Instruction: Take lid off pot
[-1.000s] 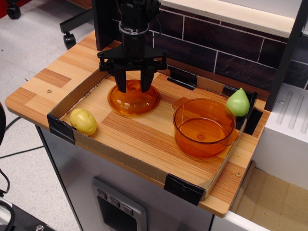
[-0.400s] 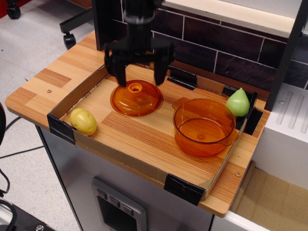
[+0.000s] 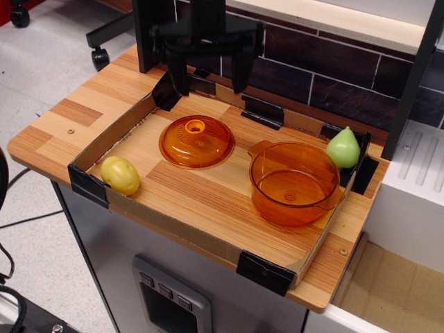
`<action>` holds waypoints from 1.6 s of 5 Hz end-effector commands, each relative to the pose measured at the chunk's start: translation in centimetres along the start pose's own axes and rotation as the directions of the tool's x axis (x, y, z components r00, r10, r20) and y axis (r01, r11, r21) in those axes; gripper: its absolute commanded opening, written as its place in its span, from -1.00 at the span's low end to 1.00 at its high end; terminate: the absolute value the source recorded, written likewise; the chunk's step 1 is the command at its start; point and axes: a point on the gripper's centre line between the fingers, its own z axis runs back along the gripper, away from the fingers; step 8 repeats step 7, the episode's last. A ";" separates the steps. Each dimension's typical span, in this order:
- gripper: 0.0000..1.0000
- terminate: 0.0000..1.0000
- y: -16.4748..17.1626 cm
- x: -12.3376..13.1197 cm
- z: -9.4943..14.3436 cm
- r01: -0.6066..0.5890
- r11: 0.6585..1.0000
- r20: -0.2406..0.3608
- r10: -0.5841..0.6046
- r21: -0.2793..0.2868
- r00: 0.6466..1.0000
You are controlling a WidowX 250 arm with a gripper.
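Nearest me, at the lower left of the frame, I see a yellow toy fruit [image 3: 120,175] resting against the cardboard rim of the tray [image 3: 173,225]; toward the lower right of centre the pot [image 3: 293,182] stands upright and uncovered, so I can look straight down onto its bare bottom; just behind it, at the right edge of the tray, a green pear [image 3: 343,147] leans in the corner. Farther back and left of centre, the lid [image 3: 197,141] lies dome up on the wooden board, knob on top, near the pot but clear of its rim; nothing touches it. At the top of the frame my gripper [image 3: 209,75] hangs above the back edge of the tray, its two dark fingers spread wide with nothing between them, well apart from the lid. By my reading the job is done: lid off, set down beside the pot, released; all that seems left is parking the arm.
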 end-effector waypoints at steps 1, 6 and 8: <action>1.00 -1.00 0.1 0.5 2.3 0.011 0.999 0.064 -0.009 -0.030 0.998; 1.00 -1.00 0.1 0.5 2.3 0.011 0.999 0.064 -0.009 -0.030 0.998; 1.00 1.00 0.1 0.5 2.3 0.011 0.999 0.064 -0.009 -0.030 0.998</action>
